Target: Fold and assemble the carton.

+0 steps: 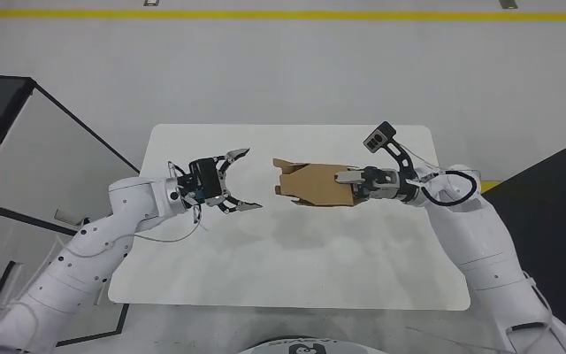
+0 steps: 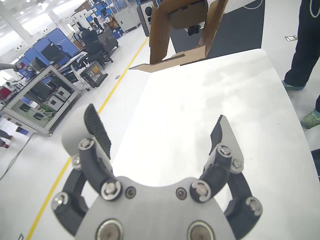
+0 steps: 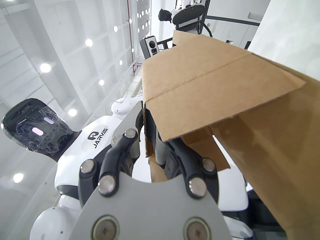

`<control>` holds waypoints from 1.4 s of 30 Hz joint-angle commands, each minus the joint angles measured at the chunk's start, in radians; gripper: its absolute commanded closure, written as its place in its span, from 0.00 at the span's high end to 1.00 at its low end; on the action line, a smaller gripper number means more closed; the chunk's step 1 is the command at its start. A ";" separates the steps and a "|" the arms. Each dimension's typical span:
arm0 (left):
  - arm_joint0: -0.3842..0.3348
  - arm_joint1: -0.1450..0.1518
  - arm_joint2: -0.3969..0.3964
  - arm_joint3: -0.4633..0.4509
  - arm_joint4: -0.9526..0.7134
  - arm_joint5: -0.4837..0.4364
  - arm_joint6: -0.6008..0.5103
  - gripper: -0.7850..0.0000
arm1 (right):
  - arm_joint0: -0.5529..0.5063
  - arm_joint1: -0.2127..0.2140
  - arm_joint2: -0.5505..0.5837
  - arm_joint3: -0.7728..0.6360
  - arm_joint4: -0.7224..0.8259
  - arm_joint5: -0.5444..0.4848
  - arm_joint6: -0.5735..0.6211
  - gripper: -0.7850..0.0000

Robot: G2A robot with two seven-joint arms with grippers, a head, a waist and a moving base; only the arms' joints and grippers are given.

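Right hand (image 1: 343,177) clamped on carton (image 1: 309,186) flap, fingertips (image 3: 150,128) partly hidden behind cardboard. Left hand (image 1: 252,180) spread wide, empty, facing carton's open end, apart, above tabletop (image 1: 354,265).

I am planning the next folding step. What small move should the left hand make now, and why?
Probably the left hand should advance toward the open end of the carton: that hand is open and apart from it, while the right hand grips the other end.
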 commanded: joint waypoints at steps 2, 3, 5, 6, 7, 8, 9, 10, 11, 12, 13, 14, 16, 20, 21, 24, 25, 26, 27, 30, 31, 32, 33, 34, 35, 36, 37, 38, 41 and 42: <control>0.008 -0.003 0.000 -0.014 -0.005 0.009 -0.013 1.00 | -0.010 -0.002 -0.004 -0.012 0.001 0.005 -0.029 0.00; 0.009 -0.003 -0.003 -0.017 -0.007 0.008 -0.013 1.00 | -0.012 -0.002 -0.005 -0.016 -0.002 0.009 -0.037 0.00; 0.012 -0.004 -0.014 -0.026 -0.005 0.011 -0.004 1.00 | -0.015 -0.003 -0.005 -0.018 0.003 0.014 -0.048 0.00; 0.015 -0.004 -0.020 -0.029 -0.008 0.009 0.000 1.00 | -0.017 -0.003 -0.005 -0.019 0.008 0.015 -0.051 0.00; 0.018 -0.004 -0.027 -0.036 -0.013 0.009 0.007 1.00 | -0.017 -0.004 -0.004 -0.019 0.011 0.016 -0.054 0.00; 0.022 -0.003 -0.033 -0.042 -0.015 0.007 0.014 1.00 | -0.017 -0.004 -0.003 -0.016 0.012 0.016 -0.062 0.00; 0.027 -0.003 -0.042 -0.048 -0.016 0.004 0.016 1.00 | -0.017 -0.004 -0.001 -0.013 0.009 0.016 -0.075 0.00; 0.030 -0.002 -0.046 -0.054 -0.015 -0.001 0.017 1.00 | -0.017 -0.005 0.000 -0.012 0.007 0.015 -0.083 0.00; 0.033 -0.002 -0.050 -0.061 -0.015 -0.013 0.018 1.00 | -0.019 -0.005 0.001 -0.010 0.008 0.013 -0.096 0.00; 0.036 -0.001 -0.054 -0.066 -0.016 -0.026 0.017 1.00 | -0.020 -0.006 0.003 -0.007 0.006 0.014 -0.111 0.00; 0.040 0.000 -0.055 -0.066 -0.015 -0.046 0.009 1.00 | -0.020 -0.005 0.005 -0.004 -0.008 0.018 -0.131 0.00; 0.042 0.000 -0.058 -0.065 -0.017 -0.052 0.001 1.00 | -0.021 -0.005 0.006 -0.003 -0.017 0.021 -0.149 0.00; 0.049 -0.002 -0.056 -0.071 -0.032 -0.067 0.001 1.00 | -0.022 -0.006 0.004 -0.005 -0.034 0.027 -0.178 0.00; 0.047 -0.006 -0.045 -0.096 -0.028 -0.112 -0.017 1.00 | -0.021 -0.010 -0.005 -0.004 -0.045 0.023 -0.213 0.00; 0.045 -0.008 -0.042 -0.102 -0.028 -0.122 -0.022 1.00 | -0.020 -0.011 -0.006 -0.002 -0.045 0.022 -0.216 0.00; 0.040 -0.012 -0.031 -0.118 -0.026 -0.142 -0.031 1.00 | -0.015 -0.013 -0.011 0.000 -0.045 0.020 -0.219 0.00; 0.037 -0.014 -0.027 -0.122 -0.024 -0.144 -0.034 1.00 | -0.013 -0.014 -0.014 0.002 -0.044 0.021 -0.219 0.00; 0.034 -0.016 -0.021 -0.127 -0.021 -0.147 -0.037 1.00 | -0.012 -0.015 -0.017 0.003 -0.043 0.022 -0.219 0.00; 0.032 -0.018 -0.016 -0.128 -0.020 -0.147 -0.038 1.00 | -0.010 -0.016 -0.020 0.004 -0.042 0.025 -0.218 0.00; 0.023 -0.025 -0.006 -0.128 -0.011 -0.134 -0.047 1.00 | -0.006 -0.019 -0.028 0.008 -0.029 0.036 -0.209 0.00; 0.019 -0.027 -0.003 -0.128 -0.008 -0.132 -0.048 1.00 | -0.005 -0.020 -0.030 0.011 -0.027 0.042 -0.207 0.00; 0.016 -0.028 0.001 -0.130 -0.005 -0.137 -0.050 1.00 | -0.005 -0.020 -0.032 0.014 -0.026 0.047 -0.207 0.00; 0.012 -0.030 0.002 -0.130 -0.003 -0.138 -0.051 1.00 | -0.005 -0.021 -0.032 0.016 -0.027 0.048 -0.206 0.00; 0.010 -0.031 0.005 -0.132 0.001 -0.140 -0.053 1.00 | -0.005 -0.021 -0.033 0.018 -0.025 0.051 -0.204 0.00; 0.006 -0.033 0.008 -0.131 0.006 -0.144 -0.054 1.00 | -0.006 -0.022 -0.033 0.020 -0.020 0.055 -0.198 0.00; 0.005 -0.034 0.009 -0.130 0.007 -0.144 -0.053 1.00 | -0.006 -0.022 -0.033 0.021 -0.019 0.057 -0.195 0.00; 0.003 -0.035 0.011 -0.129 0.011 -0.148 -0.055 1.00 | -0.006 -0.022 -0.033 0.022 -0.020 0.060 -0.191 0.00; 0.000 -0.037 0.013 -0.128 0.013 -0.152 -0.055 1.00 | -0.007 -0.022 -0.034 0.023 -0.020 0.064 -0.186 0.00; -0.008 -0.041 0.019 -0.130 0.018 -0.160 -0.048 1.00 | -0.005 -0.021 -0.032 0.029 -0.030 0.071 -0.185 0.00; -0.012 -0.044 0.023 -0.129 0.020 -0.164 -0.048 1.00 | -0.003 -0.021 -0.030 0.033 -0.036 0.073 -0.192 0.00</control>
